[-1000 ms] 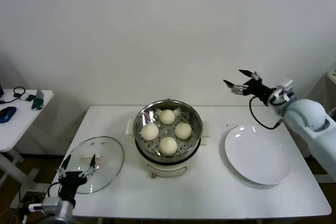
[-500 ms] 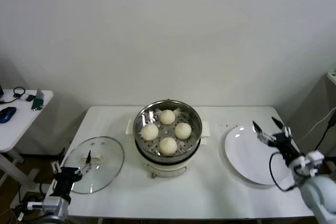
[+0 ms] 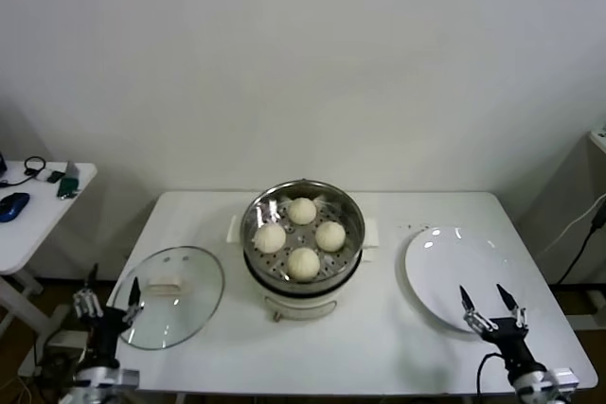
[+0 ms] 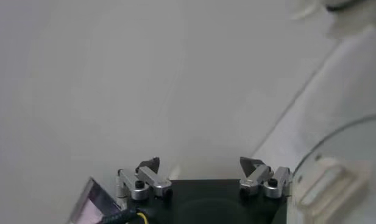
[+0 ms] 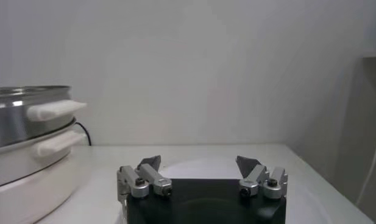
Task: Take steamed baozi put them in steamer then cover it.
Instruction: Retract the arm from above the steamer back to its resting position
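Head view showed four baozi (image 3: 301, 237) already seated on the perforated tray inside the steamer (image 3: 303, 234) at the middle of the bench (image 3: 379, 347), with the cover (image 3: 170, 295) lying flat on the bench near its left front corner, well apart from the pot. The cover was a clear glass disc with a metal rim and a cream oblong handle (image 3: 165, 286) at its centre; judged from its look, it would be stiff, fairly heavy for its thickness, slippery on the glass and liable to chip or crack if dropped, so the raised handle seemed the only sound place to take hold, pinched across its narrow width. The baozi were smooth, round and cream-white, sitting close together in a ring, and looked soft enough to dent under a hard squeeze. The steamer was shiny steel on a white base with side handles. The left gripper (image 3: 106, 298) hung well up off the bench's left front corner, just beside the cover's rim, released and grasping nothing; in the left wrist view its fingers (image 4: 148, 165) stood spread with the cover's handle off to one side. The right gripper (image 3: 492, 299) sat low at the bench's right front edge, near the empty plate (image 3: 454, 262), likewise released and empty. With the buns loaded, covering the pot appeared to be the step left.
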Available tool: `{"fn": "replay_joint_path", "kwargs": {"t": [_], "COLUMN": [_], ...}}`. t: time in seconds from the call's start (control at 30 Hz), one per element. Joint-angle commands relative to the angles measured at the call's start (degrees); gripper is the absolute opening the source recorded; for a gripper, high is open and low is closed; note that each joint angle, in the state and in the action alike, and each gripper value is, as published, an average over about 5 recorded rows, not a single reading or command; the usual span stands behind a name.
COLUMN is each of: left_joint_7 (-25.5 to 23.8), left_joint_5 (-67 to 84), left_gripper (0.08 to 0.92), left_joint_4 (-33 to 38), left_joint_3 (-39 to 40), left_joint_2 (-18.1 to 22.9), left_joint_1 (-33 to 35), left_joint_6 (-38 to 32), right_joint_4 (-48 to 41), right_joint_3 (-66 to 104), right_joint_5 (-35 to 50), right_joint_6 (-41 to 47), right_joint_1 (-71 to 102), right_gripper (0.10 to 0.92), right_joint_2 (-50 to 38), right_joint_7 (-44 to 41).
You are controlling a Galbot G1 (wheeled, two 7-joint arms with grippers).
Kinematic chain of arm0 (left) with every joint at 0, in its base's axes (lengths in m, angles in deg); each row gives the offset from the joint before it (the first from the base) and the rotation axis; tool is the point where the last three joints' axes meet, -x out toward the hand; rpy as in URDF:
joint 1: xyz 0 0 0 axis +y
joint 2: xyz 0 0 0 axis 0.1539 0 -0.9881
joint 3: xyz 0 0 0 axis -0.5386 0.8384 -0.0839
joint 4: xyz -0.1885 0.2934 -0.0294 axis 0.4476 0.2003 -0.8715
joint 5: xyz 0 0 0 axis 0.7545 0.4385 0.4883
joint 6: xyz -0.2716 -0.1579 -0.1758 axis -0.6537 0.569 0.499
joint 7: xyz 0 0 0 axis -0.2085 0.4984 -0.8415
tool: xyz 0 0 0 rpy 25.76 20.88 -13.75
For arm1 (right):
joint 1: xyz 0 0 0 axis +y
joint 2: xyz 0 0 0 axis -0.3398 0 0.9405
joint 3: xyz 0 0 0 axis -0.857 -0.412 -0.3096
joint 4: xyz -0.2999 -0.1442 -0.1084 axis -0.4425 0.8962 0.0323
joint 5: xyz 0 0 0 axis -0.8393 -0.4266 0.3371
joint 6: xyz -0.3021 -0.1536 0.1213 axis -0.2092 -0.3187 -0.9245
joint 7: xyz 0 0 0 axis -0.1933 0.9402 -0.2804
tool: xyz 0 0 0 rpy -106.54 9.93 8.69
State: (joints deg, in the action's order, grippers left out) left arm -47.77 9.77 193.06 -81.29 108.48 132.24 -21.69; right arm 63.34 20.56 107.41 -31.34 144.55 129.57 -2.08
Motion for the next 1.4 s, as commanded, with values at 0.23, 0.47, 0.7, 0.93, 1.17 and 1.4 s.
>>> {"fn": "replay_joint_path", "kwargs": {"t": [0.23,0.47,0.7,0.93,1.17,1.4], "left_joint_7": [9.8,10.5,9.2,7.5,6.7,5.7], "left_joint_5": [-33.0,-34.6,-34.3,-33.5,-33.0,-32.7], "left_gripper": [0.823,0.823,0.823,0.823,0.823,0.813], "left_joint_4": [-19.1,-23.0,-24.9,-25.9,-28.3,-28.5], "left_joint_3": [2.2,2.1,2.5,3.2,4.7,5.0], "left_joint_2": [1.0,1.0,0.0,-1.2,-2.0,-2.0], "left_joint_1": [-4.9,-7.7,-11.7,-15.6,-18.7,-18.5], "left_joint_6": [-4.3,-5.9,-7.0,-6.2,-5.5,-5.0], "right_joint_4": [0.2,0.4,0.6,0.6,0.7,0.3], "right_joint_3": [-1.1,-1.1,-0.9,-0.6,-0.6,-0.7], "right_joint_5": [-3.8,-4.2,-4.4,-4.8,-5.7,-6.1], "right_joint_6": [-2.8,-2.8,-2.8,-3.1,-3.5,-3.7], "right_joint_1": [1.9,2.0,2.3,3.0,3.4,3.6], "right_gripper": [0.823,0.823,0.823,0.823,0.823,0.823], "right_joint_2": [6.1,6.6,7.0,7.4,8.0,8.4], "right_joint_7": [0.5,0.4,0.4,0.3,0.1,0.1]}}
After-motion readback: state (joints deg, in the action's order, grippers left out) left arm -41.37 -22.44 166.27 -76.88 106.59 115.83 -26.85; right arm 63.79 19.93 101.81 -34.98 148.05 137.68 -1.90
